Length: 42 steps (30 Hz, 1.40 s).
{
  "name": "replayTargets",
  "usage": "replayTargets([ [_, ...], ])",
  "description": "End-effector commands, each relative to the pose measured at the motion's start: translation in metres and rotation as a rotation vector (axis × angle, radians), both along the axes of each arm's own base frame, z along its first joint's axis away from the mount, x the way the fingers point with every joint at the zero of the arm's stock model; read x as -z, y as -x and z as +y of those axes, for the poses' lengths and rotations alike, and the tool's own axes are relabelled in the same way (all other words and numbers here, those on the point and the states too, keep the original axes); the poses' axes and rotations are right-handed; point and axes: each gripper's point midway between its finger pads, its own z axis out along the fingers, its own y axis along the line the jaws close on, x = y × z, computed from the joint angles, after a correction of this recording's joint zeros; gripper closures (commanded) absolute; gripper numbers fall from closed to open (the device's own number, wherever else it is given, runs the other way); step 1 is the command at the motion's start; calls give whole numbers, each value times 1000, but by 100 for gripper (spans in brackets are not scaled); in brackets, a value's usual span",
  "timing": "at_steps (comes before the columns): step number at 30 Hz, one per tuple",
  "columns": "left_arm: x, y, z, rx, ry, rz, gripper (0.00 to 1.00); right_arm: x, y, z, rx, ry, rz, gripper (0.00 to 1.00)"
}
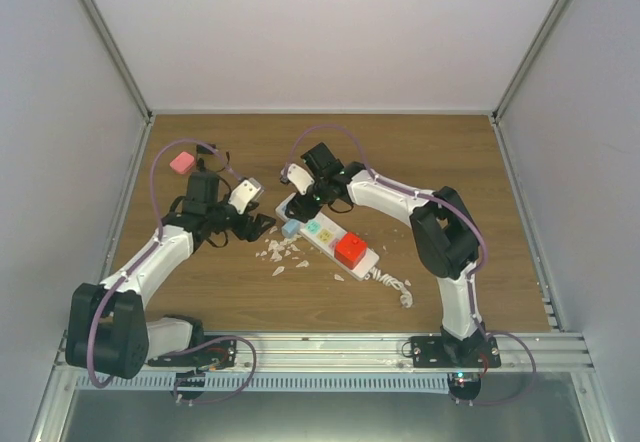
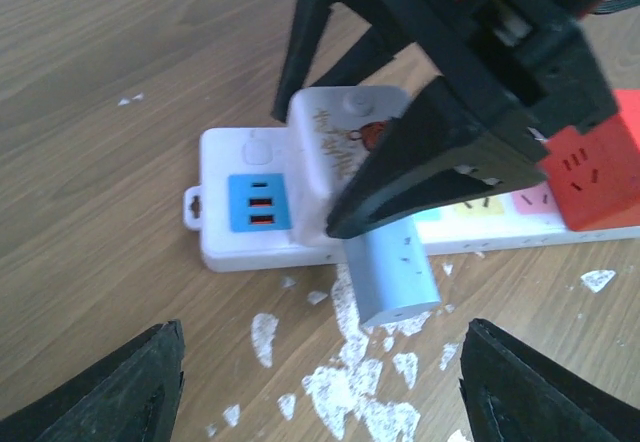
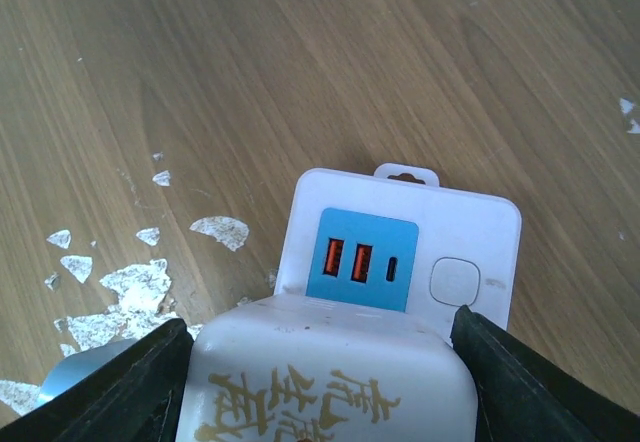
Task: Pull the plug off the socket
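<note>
R gripper [image 3: 320, 322] clamped on white plug [image 3: 325, 372] at USB end of socket [image 3: 480, 232]. L gripper [image 2: 322, 342] wide open, empty, near blue plug [image 2: 395, 272] lying beside socket.

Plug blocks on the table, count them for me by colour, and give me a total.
White plastic plug block with gold lettering: 1
Red plastic plug block: 1
Light blue plastic plug block: 1
Pink plastic plug block: 1
Total: 4
</note>
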Motion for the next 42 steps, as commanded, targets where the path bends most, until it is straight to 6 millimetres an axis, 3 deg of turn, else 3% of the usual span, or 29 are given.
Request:
replayTargets([
  [1,-9,-8,-19,34,37,-93,24,0,-23,-27,83,47,-49,36],
  [7,-2,-10,-41,88,50,-121,24,1,-40,-50,135,61,-60,43],
  [14,11,-24,-64,114,52,-167,25,6,-45,-66,161,64,-42,49],
  [20,15,-34,-93,179,14,-218,28,12,-46,-73,179,64,-18,52],
  [26,19,-51,-102,138,16,-168,31,13,-45,-75,175,64,-10,53],
  [33,25,-14,-127,180,21,-165,31,21,-30,-84,160,66,40,55],
  [42,41,-29,-118,2,-40,-186,30,27,-14,-100,160,93,62,57],
])
